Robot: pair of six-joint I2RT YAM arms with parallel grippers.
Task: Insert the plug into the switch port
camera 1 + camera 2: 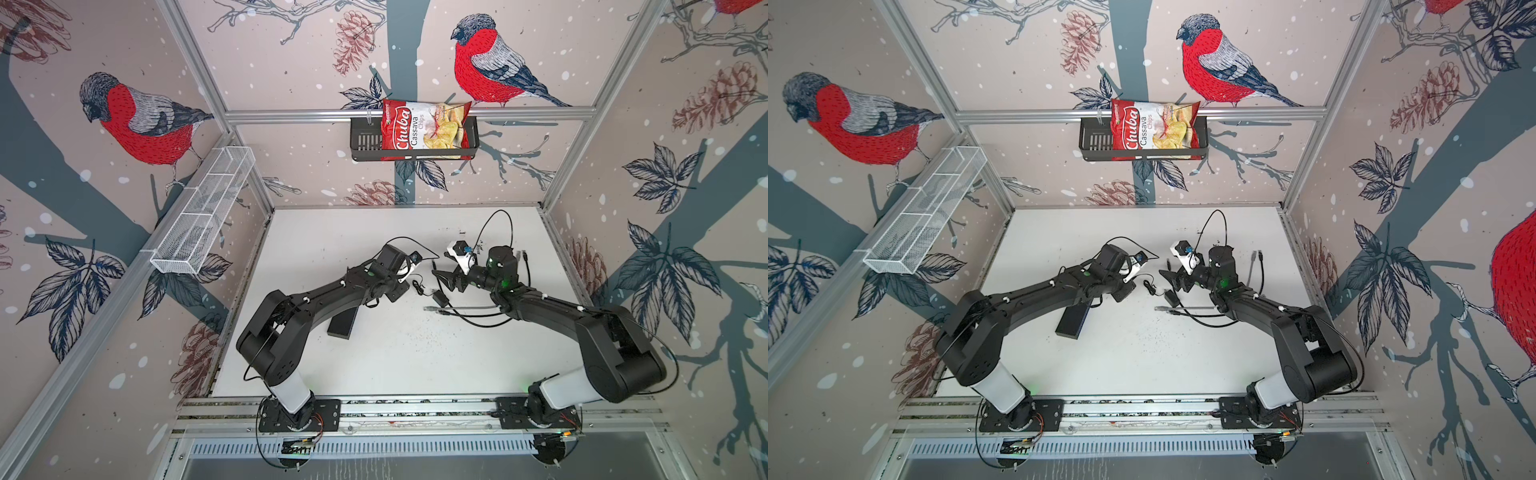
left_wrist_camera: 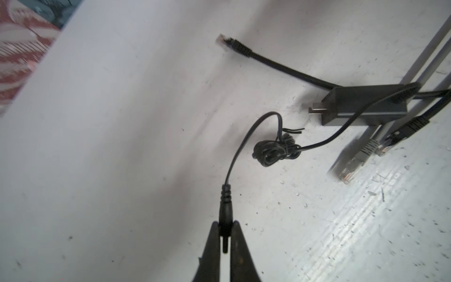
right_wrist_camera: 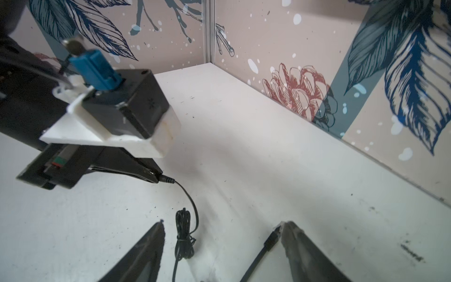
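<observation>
Bird-print walls all round, and a scuffed white table (image 1: 395, 365) below. Far left I see a white wire basket (image 1: 203, 212) on the wall; on the back wall a chip bag (image 1: 424, 129) sits in a black tray.

Now the table, from the left. The switch (image 1: 341, 326) lies flat at front-left, its far end tucked under my left arm. Nothing is gripping it, and it sits apart from the plug.

My left gripper (image 2: 225, 223) is pinched tight on the plug (image 2: 225, 207), which sticks out past the fingertips near the table's middle. In the left wrist view its thin cord arcs off to a tied coil (image 2: 273, 152) lying on the table, then runs on toward the adapter (image 2: 361, 105), also lying flat.

On to the right. My right gripper (image 3: 222, 224) faces the left one with its jaws standing wide apart and nothing between them; the coil shows on the table between the two fingers (image 3: 146, 249). A black network cable's end (image 3: 272, 238) lies just beside one finger; I can't tell whether they touch. A grey cable (image 1: 461, 308) lies under the right arm.
</observation>
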